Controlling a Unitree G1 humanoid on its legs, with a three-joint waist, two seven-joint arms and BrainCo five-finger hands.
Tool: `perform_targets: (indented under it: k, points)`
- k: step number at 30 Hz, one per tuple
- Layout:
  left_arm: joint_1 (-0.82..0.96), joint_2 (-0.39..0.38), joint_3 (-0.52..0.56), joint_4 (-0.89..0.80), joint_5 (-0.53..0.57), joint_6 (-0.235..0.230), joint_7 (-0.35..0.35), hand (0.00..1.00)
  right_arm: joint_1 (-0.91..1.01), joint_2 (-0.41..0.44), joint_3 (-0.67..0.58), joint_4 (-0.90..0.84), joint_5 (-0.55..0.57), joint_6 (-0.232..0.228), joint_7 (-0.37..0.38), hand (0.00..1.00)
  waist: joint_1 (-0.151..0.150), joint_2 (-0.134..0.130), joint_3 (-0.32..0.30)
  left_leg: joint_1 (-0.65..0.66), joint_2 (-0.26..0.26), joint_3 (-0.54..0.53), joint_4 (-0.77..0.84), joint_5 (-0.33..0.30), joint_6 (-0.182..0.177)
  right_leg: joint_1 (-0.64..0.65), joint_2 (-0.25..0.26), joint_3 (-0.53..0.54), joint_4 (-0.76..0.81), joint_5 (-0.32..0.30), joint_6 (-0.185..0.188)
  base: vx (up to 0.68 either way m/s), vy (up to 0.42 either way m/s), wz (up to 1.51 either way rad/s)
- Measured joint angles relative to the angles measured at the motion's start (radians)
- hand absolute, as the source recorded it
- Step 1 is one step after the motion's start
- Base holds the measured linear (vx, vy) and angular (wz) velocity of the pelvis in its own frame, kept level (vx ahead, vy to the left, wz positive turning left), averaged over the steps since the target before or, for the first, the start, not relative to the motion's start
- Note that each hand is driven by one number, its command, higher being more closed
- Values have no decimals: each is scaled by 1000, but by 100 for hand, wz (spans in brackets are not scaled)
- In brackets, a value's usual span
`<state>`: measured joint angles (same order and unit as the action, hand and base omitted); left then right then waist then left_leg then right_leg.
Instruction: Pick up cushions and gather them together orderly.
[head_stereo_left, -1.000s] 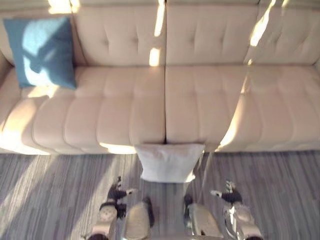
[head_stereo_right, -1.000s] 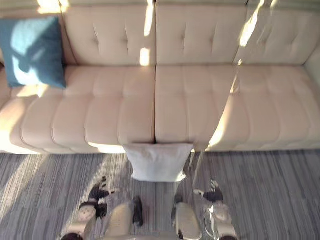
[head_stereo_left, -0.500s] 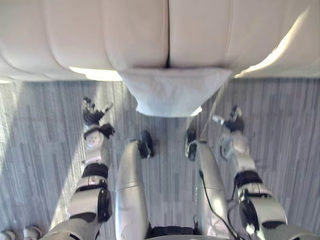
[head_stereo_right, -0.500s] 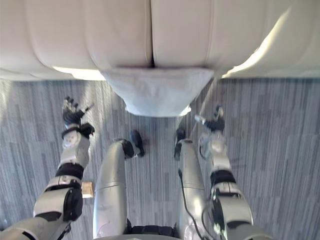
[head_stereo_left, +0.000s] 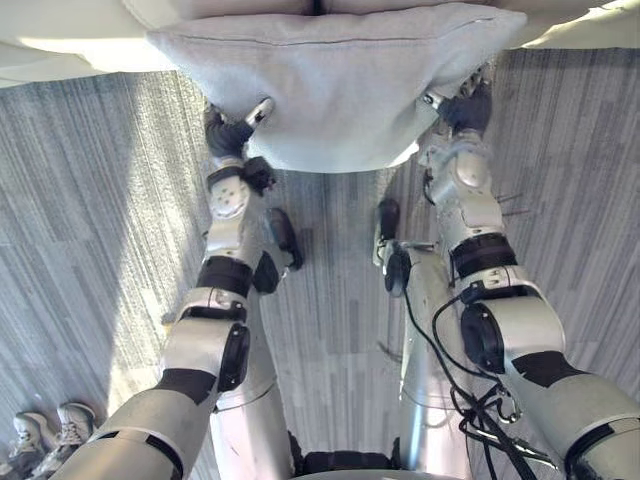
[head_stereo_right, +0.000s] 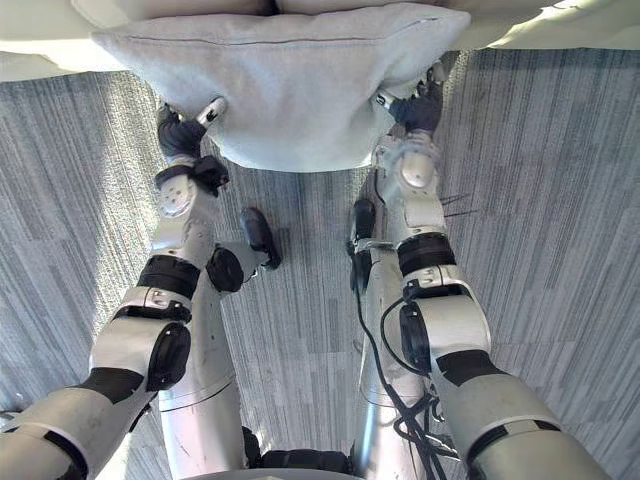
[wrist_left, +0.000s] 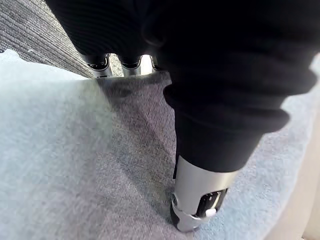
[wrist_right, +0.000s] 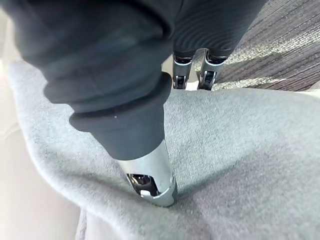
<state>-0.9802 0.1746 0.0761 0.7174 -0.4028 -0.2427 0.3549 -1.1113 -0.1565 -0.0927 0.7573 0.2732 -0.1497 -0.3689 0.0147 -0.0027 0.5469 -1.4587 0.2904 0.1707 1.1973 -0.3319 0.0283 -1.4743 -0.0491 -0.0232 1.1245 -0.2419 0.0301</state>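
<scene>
I pinch the pale grey fabric cushion, low against the cream sofa over the grey carpet, left hand and right hand each thumb-over with fingers tucked beneath its lower corners, so I'd lift both sides level to stop it sagging.

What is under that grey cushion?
The left hand and right hand have fingers under the grey cushion, thumbs on top; the fingertips are covered. Striped carpet shows around it; the floor directly beneath is hidden.
</scene>
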Motion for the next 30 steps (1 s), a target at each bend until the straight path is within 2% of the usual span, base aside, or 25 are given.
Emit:
perform_targets:
  k: [2,7,10,11,15,16,17,20,24,26,30]
  points:
    - [1,30,-38,-8,26,6,21,100,23,-11,45,-49,1,0,-1,100,1,0,0,2,6,0,4,0,0,1,-2,-10,9,0,-1,0,0,0]
    - [60,45,-79,-101,71,21,42,100,136,-16,95,-195,0,-1,-1,100,-3,0,-1,46,7,0,0,0,0,45,-2,-13,3,0,-1,-16,9,0]
    - [158,40,-117,-222,107,21,48,100,256,-1,104,-314,-3,-10,-1,100,-5,1,-2,159,7,1,-41,3,-7,164,1,-21,-48,6,-11,-61,7,0]
    - [216,30,-126,-286,129,17,48,100,329,12,113,-374,-9,-35,0,100,-5,-1,-3,243,7,4,-79,3,-13,253,2,-28,-91,8,-14,-63,-15,2]
    - [404,-8,-157,-447,150,-9,60,100,545,54,143,-564,-28,-72,2,100,-1,0,-13,483,1,33,-191,5,-25,488,-4,-42,-205,10,-16,6,-52,5]
    - [491,-31,-173,-491,153,-19,61,100,634,75,155,-614,-49,-79,4,100,-2,1,-49,549,-7,36,-232,6,-26,557,-5,-47,-245,9,-15,135,-52,14]
    - [585,-54,-201,-520,161,-30,60,100,735,82,173,-660,-53,-87,8,100,-2,1,-126,586,-16,38,-273,9,-31,599,-8,-54,-286,9,-15,148,-32,14]
    - [754,-81,-228,-591,173,-38,54,100,903,84,197,-771,-89,-95,52,100,-1,0,-162,774,-31,51,-359,13,-36,788,-14,-68,-375,9,-14,189,8,12]
    - [960,-76,-245,-610,180,-44,11,100,1076,79,255,-842,-120,-128,136,100,-3,-5,-283,951,-71,76,-507,26,-50,957,-26,-66,-510,16,1,239,44,6]
    - [1009,-64,-247,-610,180,-46,-10,100,1100,66,260,-835,-120,-128,170,100,-4,-9,-305,1006,-98,82,-577,47,-50,1005,-36,-62,-568,28,15,142,16,5]
    - [1058,-44,-253,-610,195,-46,-26,100,1100,36,261,-772,-119,-128,207,100,-4,-7,-317,1095,-117,97,-665,69,-49,1099,-31,-55,-682,73,19,121,29,-7]
